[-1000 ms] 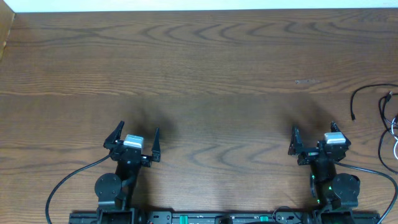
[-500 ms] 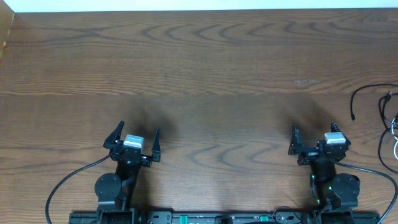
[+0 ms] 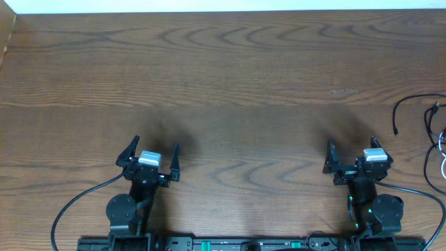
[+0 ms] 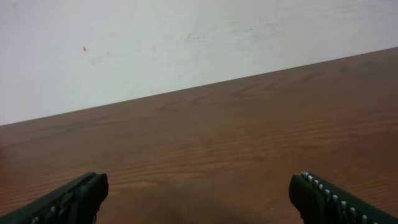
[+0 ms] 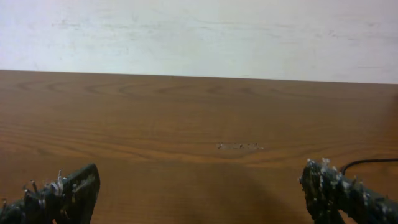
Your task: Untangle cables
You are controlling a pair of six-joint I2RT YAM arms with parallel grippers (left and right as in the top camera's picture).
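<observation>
Wood table (image 3: 223, 70) fills the overhead cam. Cables (image 3: 411, 100) sit at the far right edge of frame, about mid-height: thin black loops, w/ a bit of white cord (image 3: 444, 167) lower down, partly cut off by the frame edge. L gripper (image 3: 156, 142) is lower left, fingers spread wide, nothing between them. R gripper (image 3: 351, 141) is lower right, also spread wide, holding nothing, well apart from the cables. On my R wrist cam one black cord (image 5: 367, 163) shows near the right finger (image 5: 336, 193).

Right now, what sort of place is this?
Likely a robotics lab bench: a wooden table by a white wall, the left gripper and right gripper open over it, thin cables at its edge.
</observation>
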